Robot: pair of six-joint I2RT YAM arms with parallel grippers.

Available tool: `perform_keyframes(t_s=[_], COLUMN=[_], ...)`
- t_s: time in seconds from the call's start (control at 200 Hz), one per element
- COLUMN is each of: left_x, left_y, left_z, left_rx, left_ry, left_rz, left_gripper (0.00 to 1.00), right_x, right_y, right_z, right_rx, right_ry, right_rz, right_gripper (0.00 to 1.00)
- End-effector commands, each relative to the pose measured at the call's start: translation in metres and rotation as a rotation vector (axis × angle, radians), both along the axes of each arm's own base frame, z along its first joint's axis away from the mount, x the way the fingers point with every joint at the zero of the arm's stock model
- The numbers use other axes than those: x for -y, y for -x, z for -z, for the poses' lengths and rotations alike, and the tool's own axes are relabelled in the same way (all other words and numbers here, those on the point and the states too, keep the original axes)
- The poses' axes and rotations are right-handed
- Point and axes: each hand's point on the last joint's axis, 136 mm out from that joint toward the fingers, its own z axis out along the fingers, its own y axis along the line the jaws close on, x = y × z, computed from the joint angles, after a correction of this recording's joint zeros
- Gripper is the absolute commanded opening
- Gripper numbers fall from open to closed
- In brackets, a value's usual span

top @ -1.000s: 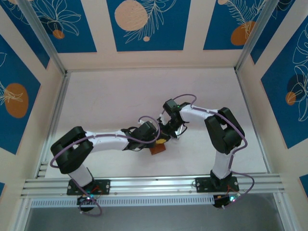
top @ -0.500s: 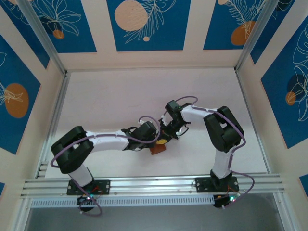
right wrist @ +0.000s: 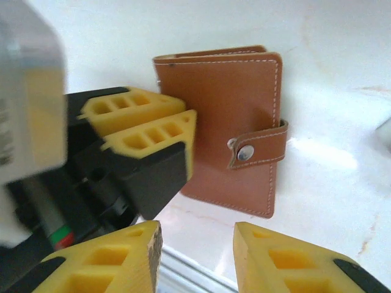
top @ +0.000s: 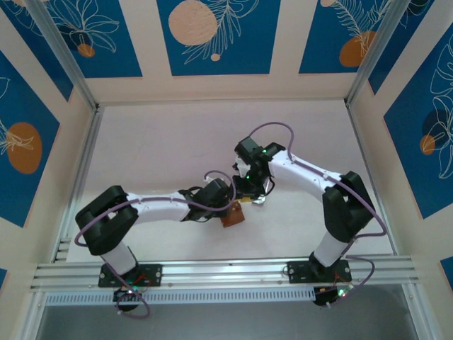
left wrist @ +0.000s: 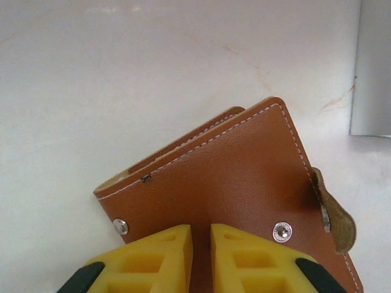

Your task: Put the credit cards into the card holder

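**Status.** The card holder (top: 231,217) is folded shut. No credit card can be made out, and whether any sits inside cannot be told. Judged from this, opening the holder and loading the cards is all left to do.

1. **Enclosure walls** (top: 212,35): cream panels with blue leaf prints and orange discs. They stand beyond the card holder and to either side of it.
2. **Table** (top: 163,142): white and matt, with faint pale streaks. It spreads on all sides of the card holder.
3. **Aluminium rail** (top: 226,269): on the near side of the card holder, carrying both arm bases.
4. **Left arm** (top: 156,207) and **right arm** (top: 311,177): white with purple cable, converging over the card holder.
5. **Card holder**: brown leather with pale stitching.
6. **Right gripper** (right wrist: 197,244): yellow fingers set wide with nothing between them, just behind the card holder's strap side.
7. **Left gripper** (left wrist: 201,235): narrow, pinching one edge of the card holder.
8. **Silvery-grey piece** (left wrist: 372,67): flat on the table near the card holder. What it is cannot be read.
9. **Strap** (right wrist: 259,146): wraps round the card holder's edge onto its front.
10. **Snap button** (right wrist: 246,152): on the strap's end, and it looks unfastened.
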Motion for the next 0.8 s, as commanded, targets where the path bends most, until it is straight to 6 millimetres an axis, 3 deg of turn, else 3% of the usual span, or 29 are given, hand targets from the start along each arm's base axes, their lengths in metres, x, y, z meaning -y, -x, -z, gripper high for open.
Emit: perform_keyframes(t_s=[0.0, 0.21, 0.39, 0.795], left_x=[-0.009, -0.012, -0.011, -0.011], left_y=[0.014, 0.015, 0.016, 0.016], left_z=[0.026, 0.025, 0.026, 0.028], left_rx=[-0.051, -0.047, -0.049, -0.051], left_ry=[-0.059, -0.061, -0.057, -0.051], left_rz=[0.013, 0.012, 0.015, 0.017], left_gripper=[0.16, 0.16, 0.16, 0.16], right_x=[0.018, 0.014, 0.014, 0.004], right_y=[0.008, 0.008, 0.009, -0.001], right_z=[0.024, 0.038, 0.034, 0.026], right_rx=[-0.034, -0.039, -0.034, -0.033], right_ry=[0.192, 0.275, 0.278, 0.22], right_rz=[-0.006, -0.031, -0.026, 0.003], right_gripper=[0.37, 0.32, 0.26, 0.26])
